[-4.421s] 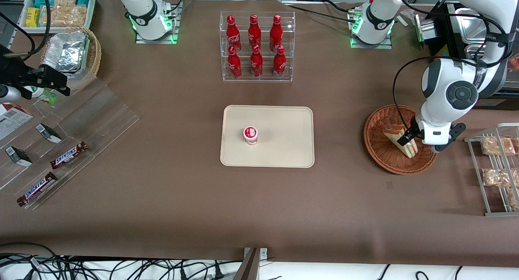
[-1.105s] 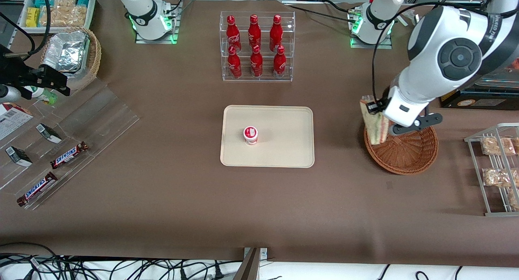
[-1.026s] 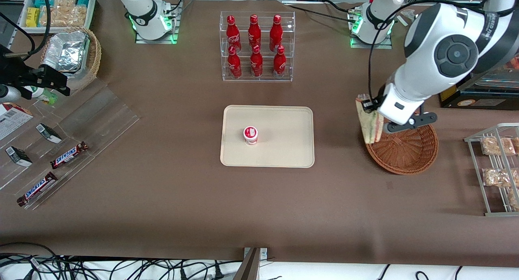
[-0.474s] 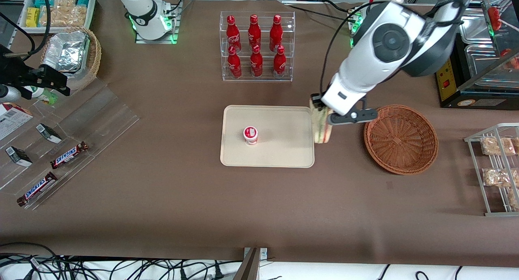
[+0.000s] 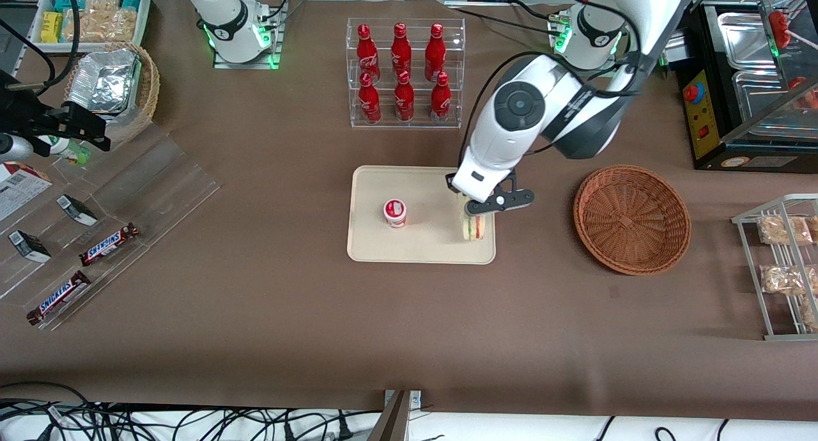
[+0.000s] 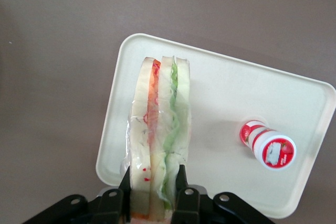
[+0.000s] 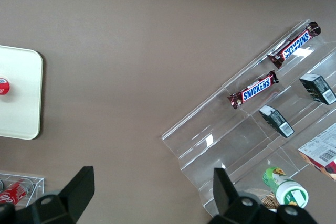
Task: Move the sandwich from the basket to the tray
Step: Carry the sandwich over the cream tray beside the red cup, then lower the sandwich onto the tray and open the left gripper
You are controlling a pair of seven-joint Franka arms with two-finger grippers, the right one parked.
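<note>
White arm's gripper (image 6: pixel 152 190) holds sandwich (image 6: pixel 158 129) above tray (image 6: pixel 226 93).

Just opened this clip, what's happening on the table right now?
The left arm's claw is shut on the wrapped sandwich and holds it over the cream tray, at the end nearer the wicker basket. The basket is empty. A small red-and-white cup stands on the tray beside the sandwich. The sandwich is not yet released.

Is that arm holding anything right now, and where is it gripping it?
Yes. The end effector pinches the wrapped sandwich by one end, across its bread faces, above the tray.
</note>
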